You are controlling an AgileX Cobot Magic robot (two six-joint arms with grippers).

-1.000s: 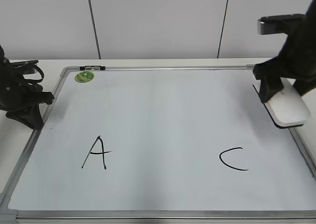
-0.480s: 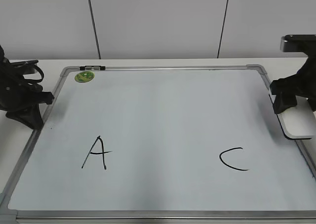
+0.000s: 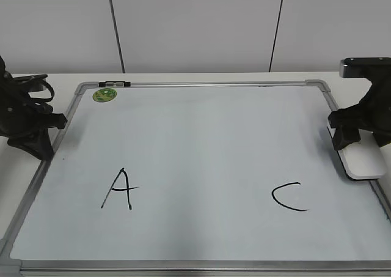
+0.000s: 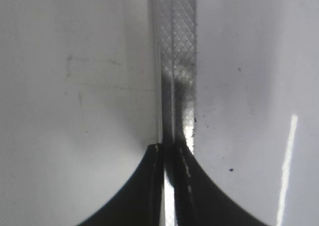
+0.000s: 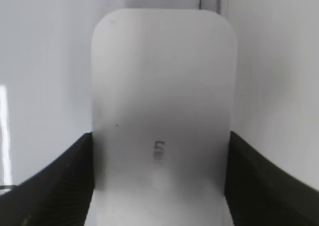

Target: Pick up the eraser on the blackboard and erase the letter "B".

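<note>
Left gripper (image 4: 169, 151): pressed together, parked on the blackboard (image 3: 201, 136) frame's left edge. "A" (image 3: 118, 189) and "C" (image 3: 288, 196) are seen; no letter "B" is visible. Right gripper (image 5: 159, 181): eraser (image 3: 361, 156) is pinched at the right edge. Erasing is judged finished; setting the eraser down is called for.

The blackboard (image 3: 195, 142) carries two hand-drawn black capitals: an "A" (image 3: 118, 189) toward seven o'clock of the board and a "C" (image 3: 288, 197) toward five o'clock. Between them the white surface bears no letter. A round green sticker (image 3: 104, 95) sits at the eleven o'clock corner; its print is too small to read. The eraser (image 5: 162, 126) has small grey lettering (image 5: 158, 151) on its top, blurred beyond reading in the right wrist view.
</note>
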